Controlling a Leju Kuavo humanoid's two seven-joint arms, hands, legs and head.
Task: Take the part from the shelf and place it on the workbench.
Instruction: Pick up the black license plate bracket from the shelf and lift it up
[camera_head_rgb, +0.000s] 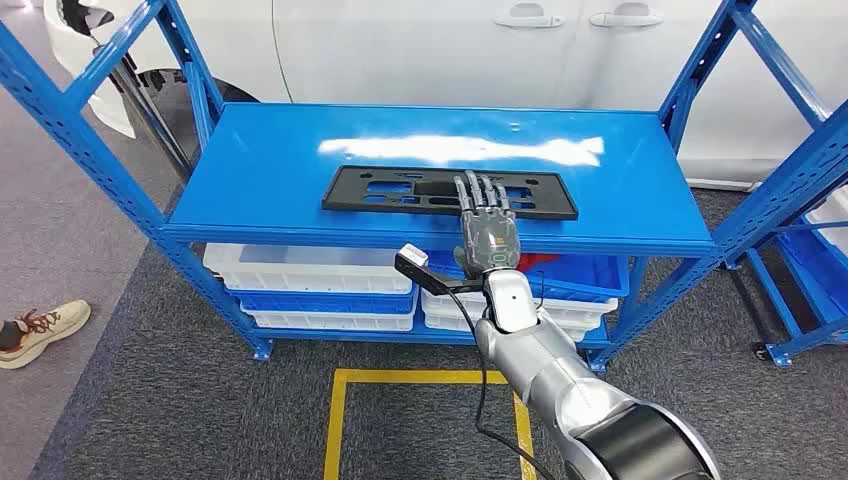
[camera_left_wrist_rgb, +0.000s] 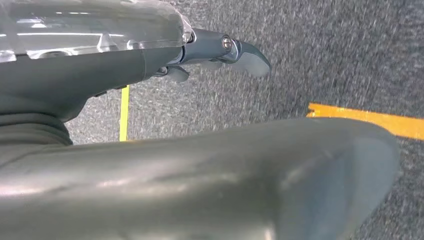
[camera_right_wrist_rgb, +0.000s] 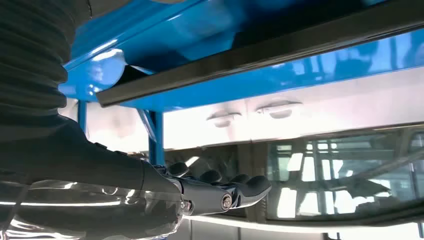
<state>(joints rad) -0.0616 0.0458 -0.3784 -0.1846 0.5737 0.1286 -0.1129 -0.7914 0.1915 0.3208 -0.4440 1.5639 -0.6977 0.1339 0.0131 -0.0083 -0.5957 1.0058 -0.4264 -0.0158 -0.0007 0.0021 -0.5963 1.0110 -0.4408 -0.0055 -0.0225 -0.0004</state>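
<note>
A flat black part (camera_head_rgb: 400, 190) with several cut-outs lies lengthwise on the top of the blue shelf (camera_head_rgb: 270, 150), close to its front edge. My right hand (camera_head_rgb: 487, 222) reaches over that edge, fingers stretched out flat above the part's right half. In the right wrist view the part (camera_right_wrist_rgb: 250, 55) is a dark strip with a gap between it and the straight fingers (camera_right_wrist_rgb: 250, 187); nothing is held. My left hand (camera_left_wrist_rgb: 225, 50) hangs over grey carpet and holds nothing.
White and blue bins (camera_head_rgb: 320, 285) fill the shelf's lower level. A white car (camera_head_rgb: 450, 50) stands right behind the rack. Another blue rack (camera_head_rgb: 800, 200) is at the right. A person's shoe (camera_head_rgb: 40, 330) is at the left, and yellow floor tape (camera_head_rgb: 340, 400) lies in front.
</note>
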